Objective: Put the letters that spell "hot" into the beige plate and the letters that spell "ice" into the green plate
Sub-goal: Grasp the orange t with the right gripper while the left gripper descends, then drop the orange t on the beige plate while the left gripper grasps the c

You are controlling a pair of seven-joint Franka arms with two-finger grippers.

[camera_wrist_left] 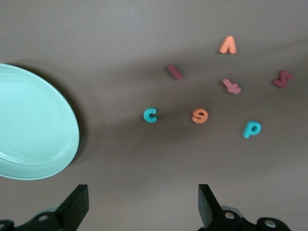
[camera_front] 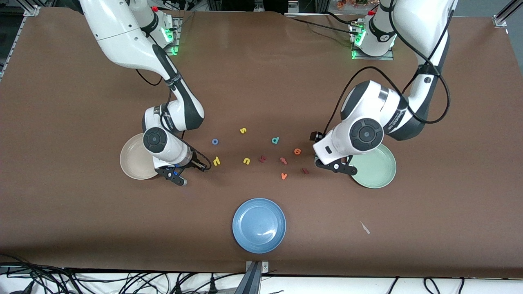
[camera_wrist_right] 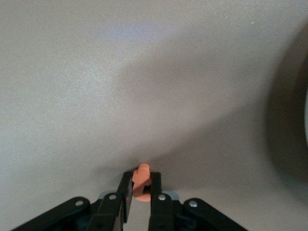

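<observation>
Among the letters readable: "c" (camera_wrist_left: 150, 115), "s" (camera_front: 243, 130).

A big flat brown table (camera_front: 261, 81) fills the room. Black cables (camera_front: 122, 281) lie along its near edge.
</observation>
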